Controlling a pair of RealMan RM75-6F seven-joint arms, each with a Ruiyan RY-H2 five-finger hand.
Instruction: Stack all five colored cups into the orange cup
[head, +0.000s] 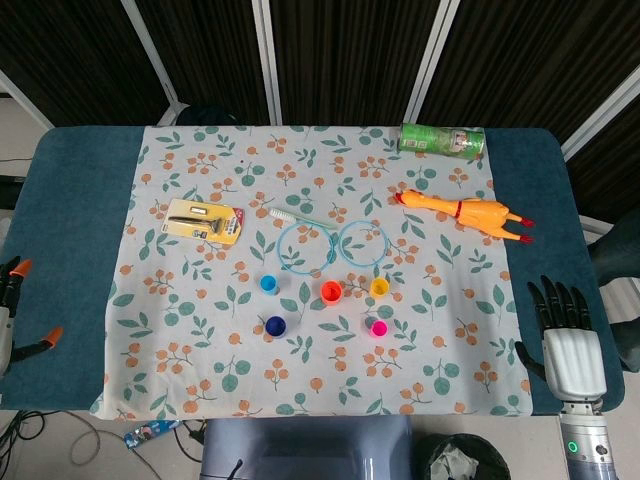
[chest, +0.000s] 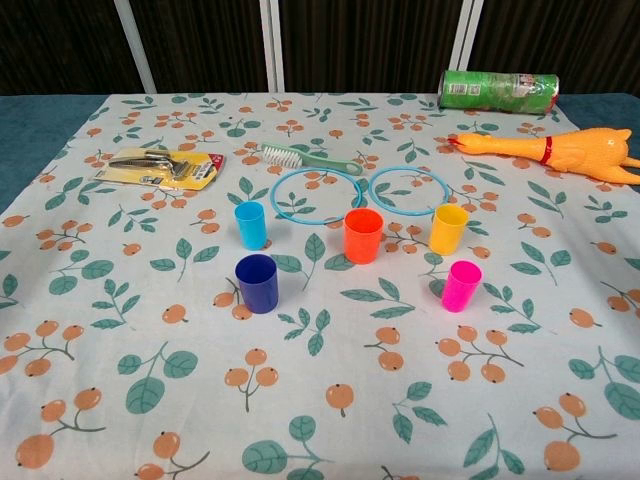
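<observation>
the orange cup (chest: 363, 235) stands upright near the middle of the tabletop (head: 80, 200), on a cloth with leaves and berries (chest: 320, 400). to its left is the light blue cup (chest: 250, 225), and to its right the yellow cup (chest: 448, 229); these three make a row, each a little apart from the next. nearer to the camera stand two more cups: the dark blue cup (chest: 257, 283) at the left and the pink cup (chest: 461, 286) at the right. all cups are upright, open side up, and none is inside another.

just behind the row lie two thin blue rings (chest: 317, 195) side by side. a brush with a green handle (chest: 305, 157) lies behind the rings, and a yellow card with a metal tool (chest: 160, 168) lies at the far left. a rubber chicken (chest: 565, 152) lies at the far right, and a green can (chest: 498, 91) lies on its side behind it.

the right hand (head: 570, 345) is held above the near right edge of the tabletop, its fingers (head: 560, 297) stretched out and apart, holding nothing. the left hand (head: 12, 310) shows only partly at the left edge of the head view; i cannot tell how its fingers are set.
</observation>
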